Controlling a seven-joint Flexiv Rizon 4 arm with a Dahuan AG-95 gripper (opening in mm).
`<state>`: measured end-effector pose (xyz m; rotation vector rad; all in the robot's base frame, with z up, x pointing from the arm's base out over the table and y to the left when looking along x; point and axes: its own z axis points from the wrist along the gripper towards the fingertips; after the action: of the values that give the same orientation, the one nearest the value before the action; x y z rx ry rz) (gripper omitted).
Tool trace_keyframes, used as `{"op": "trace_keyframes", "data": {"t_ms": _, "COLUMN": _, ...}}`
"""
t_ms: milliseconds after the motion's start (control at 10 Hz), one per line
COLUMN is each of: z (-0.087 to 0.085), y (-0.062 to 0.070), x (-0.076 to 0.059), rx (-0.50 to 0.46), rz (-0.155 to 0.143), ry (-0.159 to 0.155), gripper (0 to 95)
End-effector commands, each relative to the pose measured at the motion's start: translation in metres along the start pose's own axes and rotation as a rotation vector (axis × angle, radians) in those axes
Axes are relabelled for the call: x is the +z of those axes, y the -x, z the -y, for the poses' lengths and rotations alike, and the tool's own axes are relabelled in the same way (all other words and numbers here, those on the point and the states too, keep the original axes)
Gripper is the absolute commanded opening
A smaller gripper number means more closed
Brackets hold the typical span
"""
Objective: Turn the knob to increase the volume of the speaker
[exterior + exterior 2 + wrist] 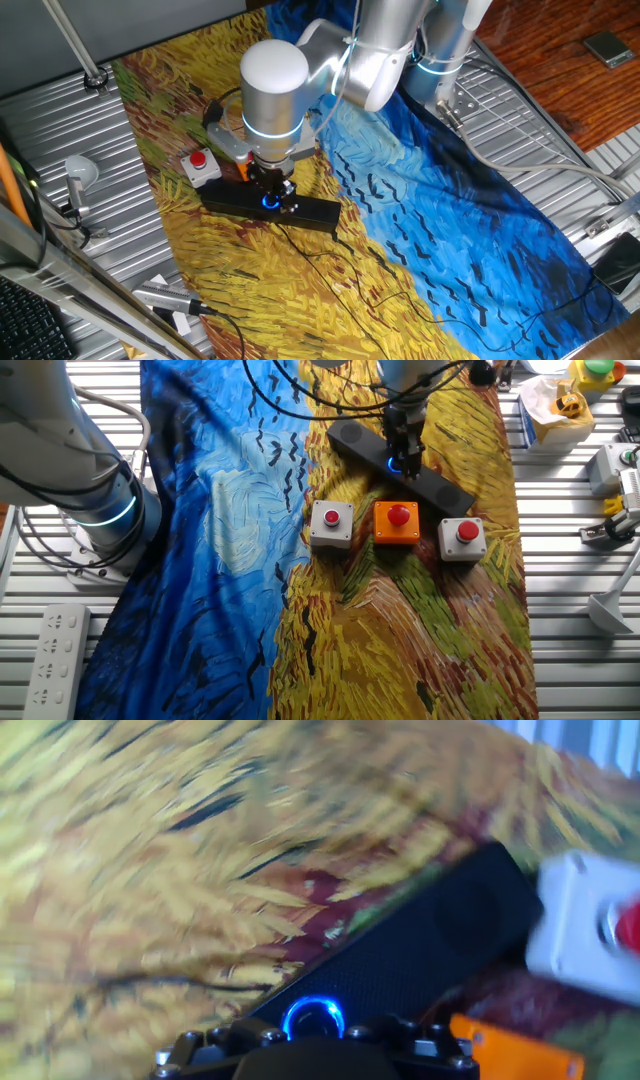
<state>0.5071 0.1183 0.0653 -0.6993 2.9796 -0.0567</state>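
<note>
The speaker (270,206) lies across the painted cloth (230,540) that covers the worktop (560,650), and the knob (313,1018) sits midway along its top face, its blue ring glowing. The pincer (273,190) hangs straight above that ring, the arm reaching down over the bar from behind. In the other fixed view the pincer (405,455) is right at the blue glow, touching or close to it. Three red-button boxes stand in a row just beside the bar — a grey one (331,524), an orange one (397,523) and another grey one (462,538) — and none of them is under the fingers.

The step in hand looks like the approach to the dial, or the very start of the grip. The hand view is blurred and shows the knob partly hidden by the hand's front edge, with nothing visibly closed around it, so the jaws are probably not clamped yet — though I cannot tell whether they stand apart or together, since the fingertips are not clearly shown in any view.

The next move calls for the fingers to settle either side of the dial, close gently on its rim, then roll the wrist about the dial's own axis. The dial is small and low, so an off-centre grip would likely slip or push the light bar sideways along the cloth
</note>
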Motion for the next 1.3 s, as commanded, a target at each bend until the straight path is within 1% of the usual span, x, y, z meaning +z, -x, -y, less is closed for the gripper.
{"op": "trace_keyframes", "data": {"t_ms": 100, "z": -0.004, "y": 0.001, "x": -0.007, "rx": -0.830, "rz": -0.004, "ry": 0.021, "gripper": 57.0}}
{"op": "trace_keyframes", "data": {"t_ms": 200, "z": -0.005, "y": 0.002, "x": -0.007, "rx": -0.907, "rz": 0.002, "ry": 0.025, "gripper": 57.0}}
{"op": "trace_keyframes", "data": {"t_ms": 300, "z": -0.005, "y": 0.003, "x": -0.007, "rx": -0.949, "rz": 0.004, "ry": 0.025, "gripper": 38.0}}
{"op": "trace_keyframes", "data": {"t_ms": 400, "z": -0.006, "y": 0.004, "x": -0.006, "rx": -0.990, "rz": 0.011, "ry": 0.029, "gripper": 38.0}}
{"op": "trace_keyframes", "data": {"t_ms": 500, "z": -0.007, "y": 0.009, "x": -0.005, "rx": -1.078, "rz": 0.023, "ry": 0.022, "gripper": 38.0}}
{"op": "trace_keyframes", "data": {"t_ms": 600, "z": -0.007, "y": 0.012, "x": -0.005, "rx": -1.112, "rz": 0.029, "ry": 0.015, "gripper": 38.0}}
{"op": "trace_keyframes", "data": {"t_ms": 1000, "z": -0.006, "y": 0.012, "x": -0.005, "rx": -1.153, "rz": 0.041, "ry": 0.011, "gripper": 38.0}}
{"op": "trace_keyframes", "data": {"t_ms": 1300, "z": -0.005, "y": 0.011, "x": -0.005, "rx": -1.172, "rz": 0.045, "ry": -0.001, "gripper": 38.0}}
